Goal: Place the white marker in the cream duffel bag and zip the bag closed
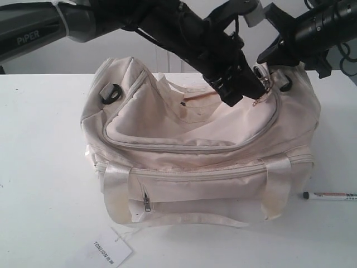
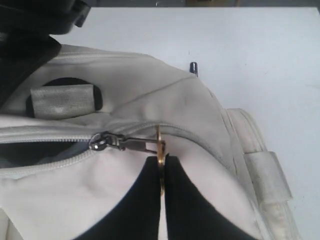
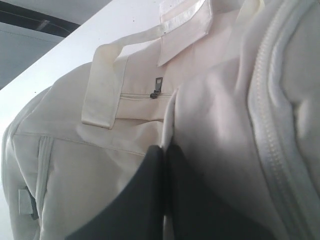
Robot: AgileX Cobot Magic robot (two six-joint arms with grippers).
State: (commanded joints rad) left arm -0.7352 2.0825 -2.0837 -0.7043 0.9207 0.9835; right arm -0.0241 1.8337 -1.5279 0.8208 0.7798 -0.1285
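The cream duffel bag (image 1: 195,167) stands in the middle of the white table. My left gripper (image 1: 248,92) reaches across to the bag's right end and is shut on the gold ring pull (image 2: 160,147) of the top zipper. In the left wrist view the left gripper (image 2: 162,159) pinches the ring edge-on, and the zipper gapes open behind the slider (image 2: 102,141). My right gripper (image 1: 263,58) is at the bag's right end; in its wrist view the right gripper (image 3: 165,147) is shut on a fold of bag fabric (image 3: 125,130). The white marker (image 1: 330,196) lies on the table right of the bag.
A white hang tag (image 1: 109,251) lies on the table in front of the bag. The front pocket's zip pull (image 1: 147,204) hangs low on the bag's left. A black ring (image 1: 110,93) sits at the bag's left end. Both arms crowd the space above the bag's right end.
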